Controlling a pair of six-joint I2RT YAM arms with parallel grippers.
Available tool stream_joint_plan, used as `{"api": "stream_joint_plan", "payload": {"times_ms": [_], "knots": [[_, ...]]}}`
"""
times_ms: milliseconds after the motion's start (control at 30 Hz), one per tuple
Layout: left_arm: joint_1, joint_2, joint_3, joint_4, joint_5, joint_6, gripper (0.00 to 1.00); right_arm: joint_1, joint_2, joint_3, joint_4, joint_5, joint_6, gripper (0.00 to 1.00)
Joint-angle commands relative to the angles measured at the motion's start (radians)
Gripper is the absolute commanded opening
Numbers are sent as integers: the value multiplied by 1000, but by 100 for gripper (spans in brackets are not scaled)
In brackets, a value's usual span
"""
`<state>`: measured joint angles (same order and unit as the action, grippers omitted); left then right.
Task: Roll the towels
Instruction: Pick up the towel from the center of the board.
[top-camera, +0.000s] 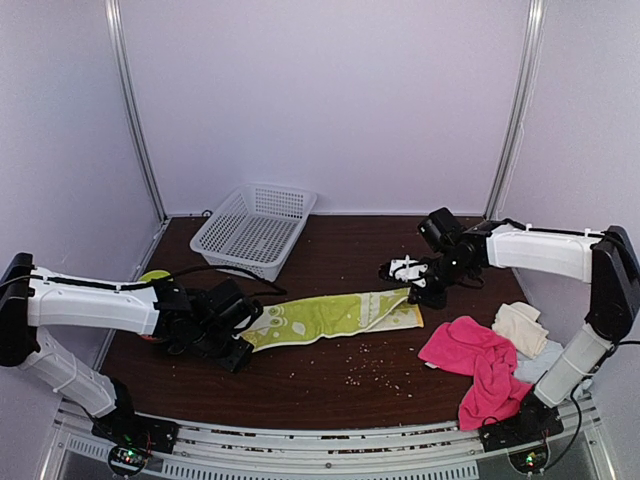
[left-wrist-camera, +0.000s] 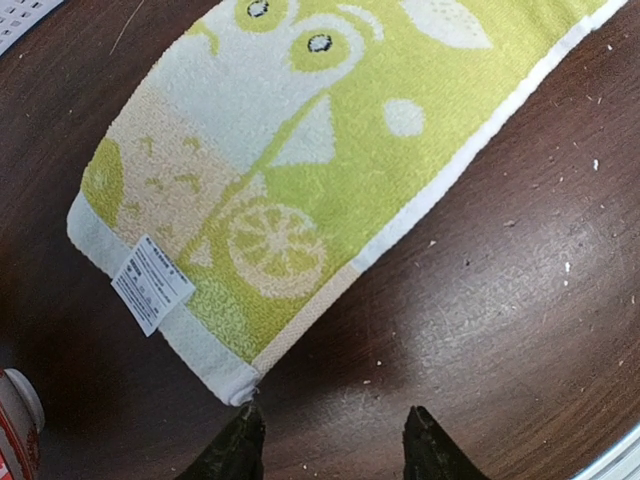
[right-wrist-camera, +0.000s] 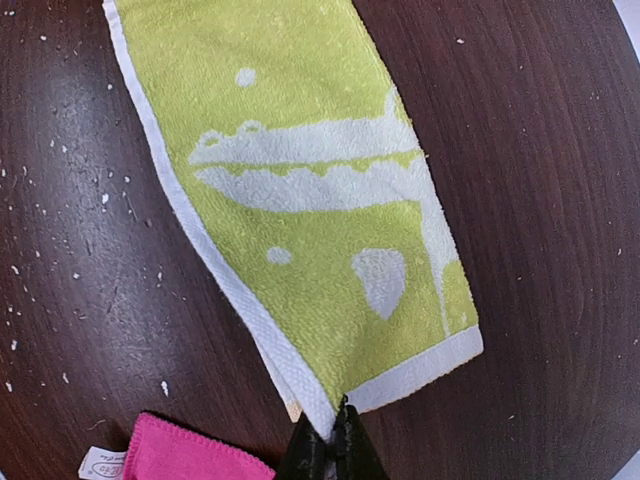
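The lime-yellow towel (top-camera: 330, 315) with a white pattern lies flat, folded lengthwise, across the middle of the table. My right gripper (right-wrist-camera: 333, 450) is shut on the towel's near right corner (right-wrist-camera: 335, 405). My left gripper (left-wrist-camera: 325, 435) is open and empty, just short of the towel's left end (left-wrist-camera: 240, 215), whose corner with a white label (left-wrist-camera: 150, 283) lies by my left finger. The hot-pink towel (top-camera: 478, 362) lies crumpled at the right. The cream towel (top-camera: 520, 325) and the pale-blue towel (top-camera: 540, 362) lie beside it.
A white plastic basket (top-camera: 255, 228) stands at the back left. A red-and-white can (left-wrist-camera: 15, 420) sits by the left arm. The pink towel's edge (right-wrist-camera: 190, 455) lies close to my right gripper. Crumbs dot the dark wooden table (top-camera: 350, 380).
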<state>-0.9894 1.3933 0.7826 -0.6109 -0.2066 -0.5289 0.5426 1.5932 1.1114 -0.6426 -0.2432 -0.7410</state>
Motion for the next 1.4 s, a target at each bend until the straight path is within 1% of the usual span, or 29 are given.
{"api": "stream_joint_plan", "payload": {"times_ms": [0,133,233,333,433,533,667,700,733,767,800,900,967,1033,1067,1200,1267,1333,1367], "knots": [[5,6,7,27,-7,20,48,-38,0,24,-54,-53,71,0],[6,34,6,40,-9,49,49,-145,-6,62,3,-60,156,0],[5,77,31,39,-7,80,43,-216,1,81,35,-67,189,0],[5,113,53,33,-46,87,41,-233,4,79,55,-44,197,0],[6,136,77,44,-76,103,41,-233,-5,69,76,-64,208,0],[5,151,102,80,-43,157,40,-233,-3,67,81,-92,222,0],[0,160,118,138,28,263,43,-233,-2,63,84,-92,224,0],[-2,167,127,140,32,283,48,-233,-2,61,83,-91,224,0],[-3,170,136,137,33,305,55,-233,-2,60,84,-90,223,0],[-3,176,146,127,30,317,57,-233,-3,60,82,-89,222,0],[-3,182,155,115,28,330,57,-233,-5,59,81,-88,222,0],[-3,210,178,75,31,364,54,-233,-8,53,81,-89,220,0],[-4,249,187,59,50,394,47,-234,-6,50,84,-91,221,0],[-3,274,198,49,68,411,41,-234,-3,50,82,-96,222,0],[-3,287,208,42,77,420,40,-233,-2,50,81,-98,222,0],[-3,306,218,28,48,427,42,-234,-1,45,80,-101,222,0],[-3,305,217,25,35,434,42,-234,-2,44,80,-99,223,0],[-3,305,216,21,14,435,37,-234,-2,43,82,-99,226,0],[-3,305,216,20,0,435,31,-233,-4,42,83,-99,227,0]]}}
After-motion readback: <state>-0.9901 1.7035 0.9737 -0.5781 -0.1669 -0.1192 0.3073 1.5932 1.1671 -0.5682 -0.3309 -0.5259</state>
